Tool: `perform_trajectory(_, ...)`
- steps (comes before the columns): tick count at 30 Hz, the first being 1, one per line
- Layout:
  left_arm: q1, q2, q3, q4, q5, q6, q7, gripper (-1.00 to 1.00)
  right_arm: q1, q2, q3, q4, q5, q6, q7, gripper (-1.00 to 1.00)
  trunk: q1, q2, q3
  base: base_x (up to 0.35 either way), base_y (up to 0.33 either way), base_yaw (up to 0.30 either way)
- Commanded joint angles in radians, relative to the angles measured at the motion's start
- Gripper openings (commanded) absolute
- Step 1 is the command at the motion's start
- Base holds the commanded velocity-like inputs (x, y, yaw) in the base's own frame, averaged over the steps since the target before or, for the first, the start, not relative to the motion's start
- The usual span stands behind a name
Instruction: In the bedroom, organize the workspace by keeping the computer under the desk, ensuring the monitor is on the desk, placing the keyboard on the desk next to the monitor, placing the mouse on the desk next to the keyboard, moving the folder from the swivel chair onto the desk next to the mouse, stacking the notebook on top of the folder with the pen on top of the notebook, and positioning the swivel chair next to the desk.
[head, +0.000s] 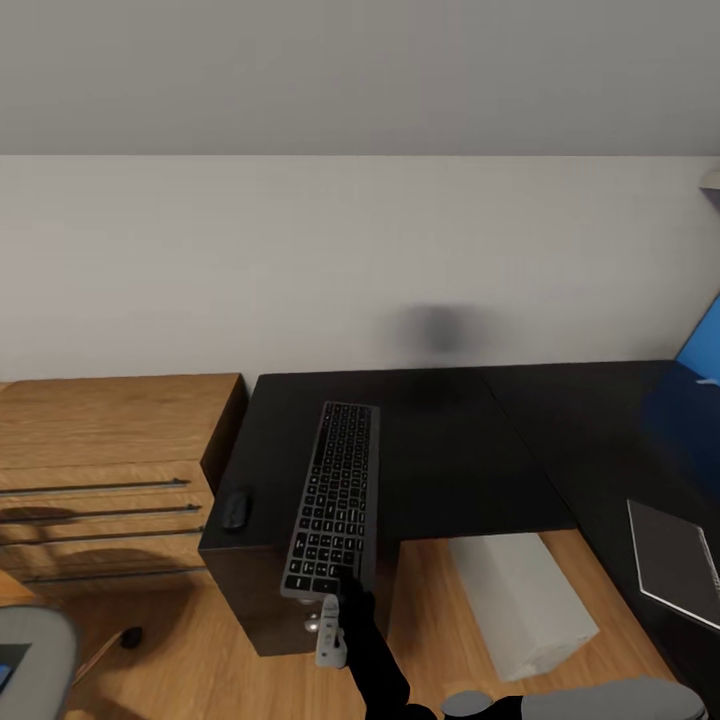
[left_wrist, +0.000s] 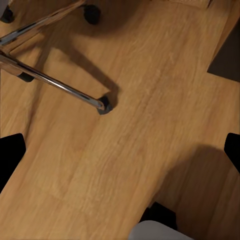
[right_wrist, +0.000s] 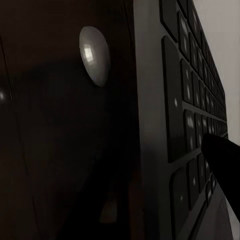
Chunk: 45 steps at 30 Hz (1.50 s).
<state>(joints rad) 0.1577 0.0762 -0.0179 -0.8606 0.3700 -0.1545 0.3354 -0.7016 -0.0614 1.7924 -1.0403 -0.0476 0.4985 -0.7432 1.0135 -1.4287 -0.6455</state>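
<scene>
The black keyboard (head: 335, 495) is held up lengthwise above the left wing of the black desk (head: 450, 450), its near end jutting over the front edge. My right gripper (head: 336, 597) is shut on that near end; one dark finger (right_wrist: 222, 162) rests on the keys (right_wrist: 187, 100). The small black mouse (head: 236, 508) sits left of the keyboard. A grey notebook (head: 675, 560) lies on the desk's right wing. The light grey computer (head: 520, 590) lies on the floor, its far end under the desk. My left gripper (left_wrist: 120, 155) hangs open over the floor near the swivel chair's chrome base (left_wrist: 50, 80). Folder and pen are out of view.
A light wooden dresser (head: 100, 440) stands against the desk's left side. The chair's grey seat (head: 35, 655) fills the lower left corner, a castor (left_wrist: 105, 105) on the wooden floor beside it. A silver drawer knob (right_wrist: 95, 55) sits below the keyboard's end. The monitor's blue screen (head: 703, 345) rises at the far right.
</scene>
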Motion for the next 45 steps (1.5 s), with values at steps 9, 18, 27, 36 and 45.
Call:
perform_trajectory(9, 0.000, 0.000, -0.002, -0.001, 0.009, -0.004, 0.003, 1.00, -0.002, 0.001, 0.004, -0.001, -0.005, 0.006, 0.004, -1.00, 0.000, -0.001, -0.001, 0.093, 0.000, 0.000)
perform_trajectory(18, 0.000, 0.000, -0.002, -0.001, 0.009, -0.014, 0.002, 1.00, -0.002, 0.002, 0.004, -0.001, -0.005, 0.009, 0.005, -1.00, 0.000, -0.001, -0.001, 0.113, 0.000, 0.000)
perform_trajectory(27, 0.000, 0.000, -0.002, 0.000, 0.009, -0.032, 0.002, 1.00, -0.001, 0.002, 0.008, 0.000, -0.005, 0.009, 0.008, -1.00, 0.000, -0.001, -0.001, 0.075, 0.000, 0.000)
perform_trajectory(36, 0.000, 0.000, -0.002, 0.000, 0.009, -0.056, 0.002, 1.00, -0.002, 0.002, 0.009, 0.000, -0.005, 0.009, 0.008, -1.00, 0.000, -0.001, -0.001, 0.074, 0.000, 0.000)
perform_trajectory(45, 0.000, 0.000, -0.002, 0.000, 0.010, -0.057, 0.002, 1.00, -0.002, 0.002, 0.009, 0.000, -0.005, 0.009, 0.008, -1.00, 0.000, -0.001, -0.001, -0.003, 0.000, 0.000)
